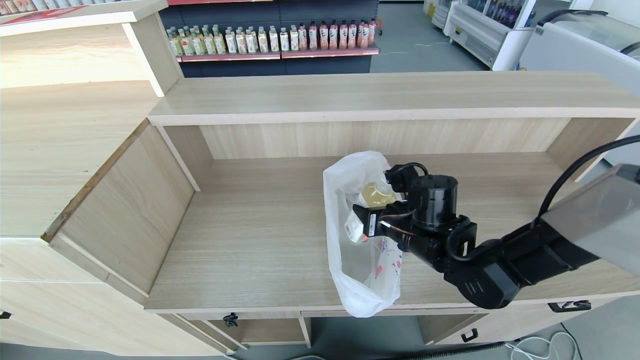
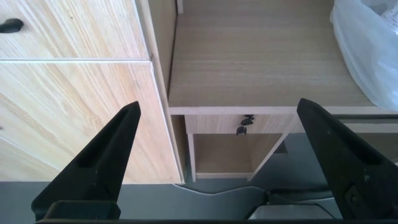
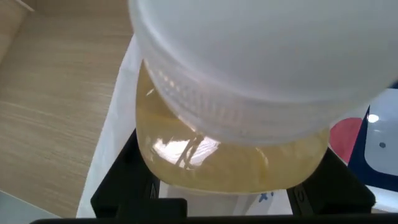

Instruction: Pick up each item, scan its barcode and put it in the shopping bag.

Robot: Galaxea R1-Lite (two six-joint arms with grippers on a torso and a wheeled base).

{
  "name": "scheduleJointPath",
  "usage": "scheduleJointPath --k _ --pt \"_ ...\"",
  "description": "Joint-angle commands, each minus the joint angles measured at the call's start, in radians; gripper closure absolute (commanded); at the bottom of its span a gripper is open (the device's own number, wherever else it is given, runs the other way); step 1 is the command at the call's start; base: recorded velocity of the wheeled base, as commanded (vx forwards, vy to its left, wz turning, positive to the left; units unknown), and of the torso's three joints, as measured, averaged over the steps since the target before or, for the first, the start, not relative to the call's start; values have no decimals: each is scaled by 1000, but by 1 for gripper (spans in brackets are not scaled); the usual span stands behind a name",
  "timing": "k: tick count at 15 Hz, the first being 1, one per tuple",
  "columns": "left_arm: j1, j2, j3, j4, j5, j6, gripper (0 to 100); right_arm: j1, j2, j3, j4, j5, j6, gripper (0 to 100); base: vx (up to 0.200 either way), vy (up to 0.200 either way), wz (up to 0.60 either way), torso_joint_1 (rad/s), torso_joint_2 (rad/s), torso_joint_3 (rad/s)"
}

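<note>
You have the bottle [image 1: 372, 196] of pale yellow drink in the open mouth of the white shopping bag [image 1: 357, 292]. It is clamped at its sides between the two fingers of the right gripper [image 1: 372, 214], with its white cap toward that wrist. The bag stands on the tabletop [image 1: 260, 240] near the front edge, right of centre, while your left gripper [image 2: 214, 162] hangs spread wide with nothing in it, high in front of that edge.
</note>
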Motion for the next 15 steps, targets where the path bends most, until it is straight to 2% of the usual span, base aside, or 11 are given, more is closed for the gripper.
scheduleJointPath --k 1,5,6,12,15 --pt "0 0 0 0 0 -1 0 0 62 39 -63 0 -35 100 0 0 0 0 0 0" --pt "0 0 0 0 0 -1 0 2 98 82 -134 5 -106 100 0 0 0 0 0 0" --pt "0 0 0 0 0 -1 0 10 96 78 -157 7 -97 0 0 0 0 0 0 0" --pt "0 0 0 0 0 -1 0 6 -42 79 -132 10 34 0 0 0 0 0 0 0" --pt "0 0 0 0 0 -1 0 11 -217 76 7 10 155 0 0 0 0 0 0 0"
